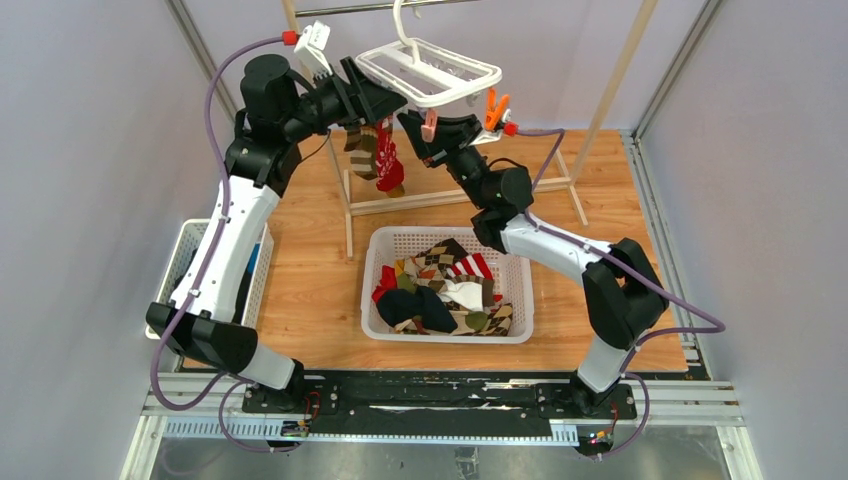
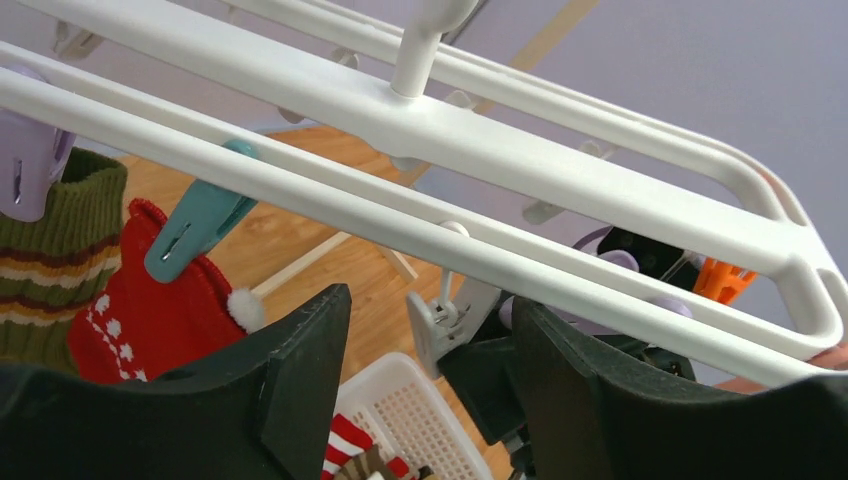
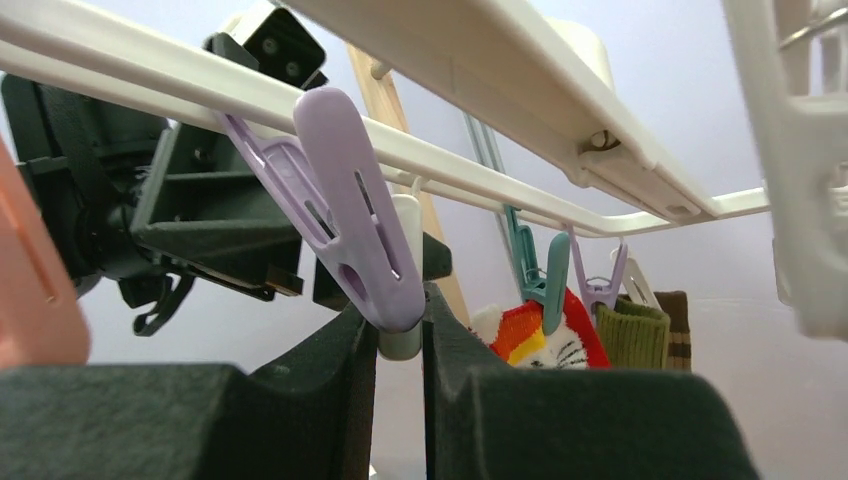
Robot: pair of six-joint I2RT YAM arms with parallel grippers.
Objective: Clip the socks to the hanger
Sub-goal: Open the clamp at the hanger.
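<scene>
under the hanger [image 1: 437, 98], the right gripper [image 3: 398, 302] pinched a white clip [image 3: 402, 345], likely opening it; the left gripper [image 2: 428, 302] gaped empty.

The hanger [image 1: 430, 75] is white. It carries a lilac clip [image 3: 350, 210], teal clip [image 2: 195, 228], orange clip [image 1: 495, 108] and white clip [image 2: 440, 322]. The red sock [image 2: 150, 315] has white dots and a white pompom. The olive sock [image 2: 50, 255] has cream and brown stripes. The basket [image 1: 445, 338] is white and the worktop [image 1: 310, 270] pale wood.

hanger [image 2: 500, 150]: glossy white plastic | socks [image 2: 150, 310]: knit cloth | table [image 1: 310, 280]: wood
</scene>
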